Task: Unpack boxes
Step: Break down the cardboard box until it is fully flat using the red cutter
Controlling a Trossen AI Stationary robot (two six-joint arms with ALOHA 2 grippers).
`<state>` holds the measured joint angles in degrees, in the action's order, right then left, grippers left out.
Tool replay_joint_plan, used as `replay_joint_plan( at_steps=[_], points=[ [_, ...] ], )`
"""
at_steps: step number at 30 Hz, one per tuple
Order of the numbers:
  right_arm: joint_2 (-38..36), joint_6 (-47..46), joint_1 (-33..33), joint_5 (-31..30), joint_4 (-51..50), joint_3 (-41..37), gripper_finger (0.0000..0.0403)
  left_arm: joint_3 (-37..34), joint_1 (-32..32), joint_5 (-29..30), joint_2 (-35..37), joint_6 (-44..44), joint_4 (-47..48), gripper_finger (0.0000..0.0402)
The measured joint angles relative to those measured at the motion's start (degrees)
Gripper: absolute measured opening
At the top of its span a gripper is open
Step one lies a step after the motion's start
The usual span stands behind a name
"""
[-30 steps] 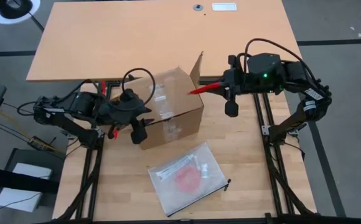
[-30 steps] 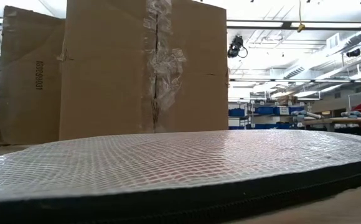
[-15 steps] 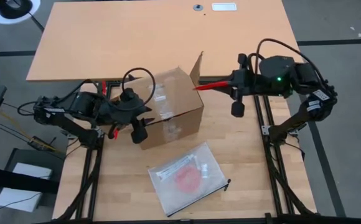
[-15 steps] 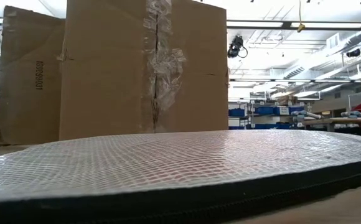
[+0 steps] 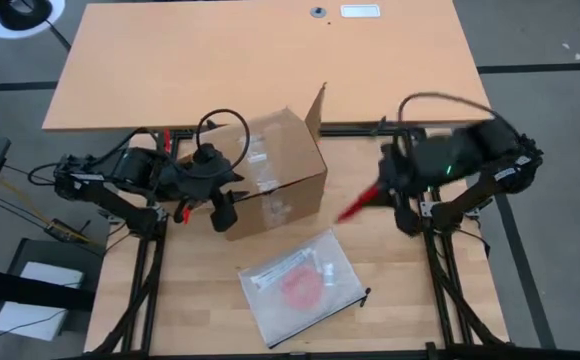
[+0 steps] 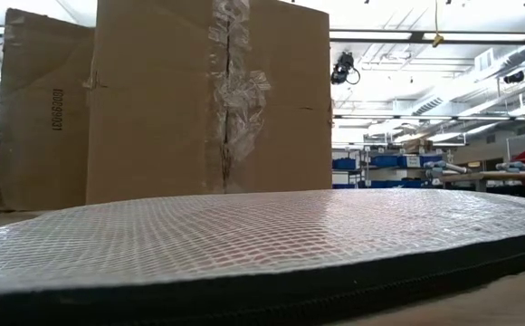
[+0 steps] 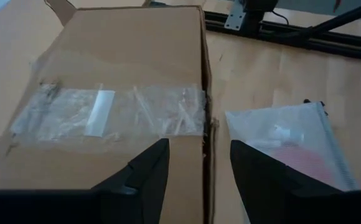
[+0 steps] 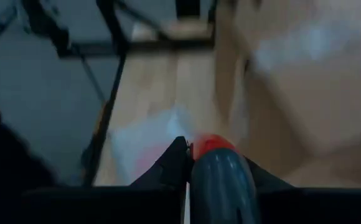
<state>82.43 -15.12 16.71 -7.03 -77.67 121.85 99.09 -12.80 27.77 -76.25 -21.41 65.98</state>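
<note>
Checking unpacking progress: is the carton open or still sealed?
Partly open: one flap of the carton stands up, while tape still spans its top seam.

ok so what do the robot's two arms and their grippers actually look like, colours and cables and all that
Both arms are dark, nearly black, jointed links. The left arm carries a looping black cable and small red-orange accents near its wrist. The right arm has a black cable arcing over it and a small green light. The left gripper has two dark, wedge-shaped fingers.
</note>
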Motion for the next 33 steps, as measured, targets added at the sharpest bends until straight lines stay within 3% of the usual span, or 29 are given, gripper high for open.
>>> replay_joint_plan(
  at_steps=[4,9,16,22,27,33],
  points=[
    [-0.20,-12.02,4.77,-0.04,-3.98,-7.26,0.0055,0.00,-0.13,-0.38,0.00,-1.35,0.00,0.0182],
    [-0.22,-23.69,5.69,13.21,-3.60,-21.38,0.0055,0.00,-0.12,-2.03,0.00,-3.33,-0.02,0.0182],
    [-0.56,-25.78,0.94,27.84,2.94,-47.94,0.0055,0.00,-0.19,-6.74,0.00,-11.12,0.79,0.0182],
    [-0.68,-27.30,-5.53,29.57,16.33,-67.15,0.0057,0.00,-2.56,-7.30,0.00,-16.63,5.44,0.0182],
    [-0.54,-26.23,-11.18,28.16,18.21,-73.67,0.0127,0.08,-4.15,-6.89,0.00,-20.32,9.08,0.0182],
    [-4.39,-19.90,-17.83,27.83,16.68,-72.74,0.0223,5.55,-4.96,-7.78,0.00,-23.08,13.91,0.0182]
  ],
)
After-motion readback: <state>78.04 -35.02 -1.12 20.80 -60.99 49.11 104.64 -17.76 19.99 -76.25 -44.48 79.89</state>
